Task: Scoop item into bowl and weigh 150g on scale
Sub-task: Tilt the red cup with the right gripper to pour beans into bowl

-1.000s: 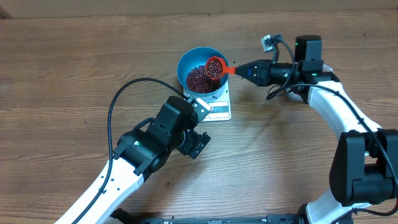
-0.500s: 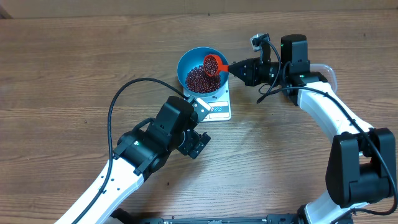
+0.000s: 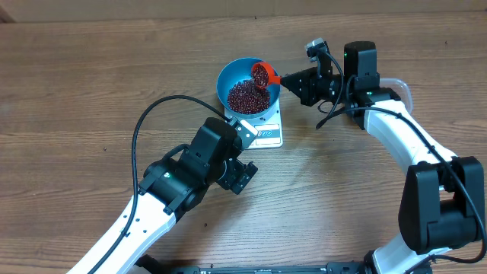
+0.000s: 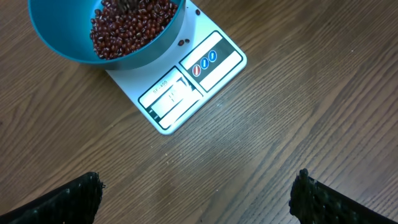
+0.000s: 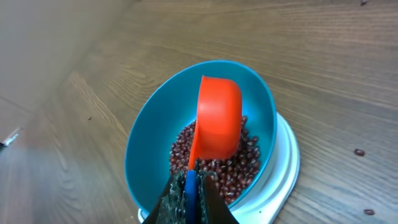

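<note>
The blue bowl (image 3: 224, 82) sits on the white scale (image 3: 270, 135) and holds a maroon heap of beans (image 3: 243, 99) that covers its bottom and climbs partway up the wall. An orange scoop (image 3: 262, 74) hangs over the bowl's far side, tipped steeply toward the heap, so the right wrist view shows mostly its smooth back. The right gripper (image 3: 288, 80) has its jaws clamped tight on the scoop's handle. The left gripper (image 4: 199, 186) hovers above the surface (image 3: 76, 91) just in front of the scale, jaws spread wide and holding nothing.

A few stray beans (image 4: 184, 42) lie on the scale's top beside the bowl, and others are scattered on the surface past it. The scale's display window (image 4: 169, 96) faces the left arm, but its digits are too blurred to read. Round buttons (image 4: 204, 61) sit next to it. A clear tub (image 3: 402, 85) shows partly behind the right arm. The surface is brown wood grain.
</note>
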Controlling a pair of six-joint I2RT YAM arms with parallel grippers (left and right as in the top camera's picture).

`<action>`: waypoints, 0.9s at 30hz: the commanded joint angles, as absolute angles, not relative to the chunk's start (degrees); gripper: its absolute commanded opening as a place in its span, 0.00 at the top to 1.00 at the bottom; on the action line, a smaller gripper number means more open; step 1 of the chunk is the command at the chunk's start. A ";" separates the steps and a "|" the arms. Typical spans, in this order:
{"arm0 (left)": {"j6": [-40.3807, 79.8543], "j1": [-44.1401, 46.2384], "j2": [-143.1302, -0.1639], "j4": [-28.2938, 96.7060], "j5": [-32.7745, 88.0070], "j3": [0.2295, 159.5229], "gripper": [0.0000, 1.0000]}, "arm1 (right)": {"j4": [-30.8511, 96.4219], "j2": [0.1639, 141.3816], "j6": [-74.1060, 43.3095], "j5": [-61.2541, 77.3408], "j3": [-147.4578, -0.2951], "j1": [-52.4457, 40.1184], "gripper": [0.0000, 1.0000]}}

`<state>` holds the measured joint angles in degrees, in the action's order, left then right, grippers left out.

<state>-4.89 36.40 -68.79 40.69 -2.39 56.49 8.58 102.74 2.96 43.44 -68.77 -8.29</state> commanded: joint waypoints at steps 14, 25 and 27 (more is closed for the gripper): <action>-5.58 36.36 -69.23 40.47 -2.79 56.38 0.01 | 8.03 102.94 8.47 42.89 -68.60 -8.29 0.96; -5.58 36.36 -69.23 40.47 -2.79 56.38 0.01 | 8.01 102.94 11.03 42.92 -68.60 -8.32 0.96; -5.58 36.36 -69.23 40.47 -2.79 56.38 0.01 | 8.01 102.94 11.03 42.92 -68.60 -8.29 0.96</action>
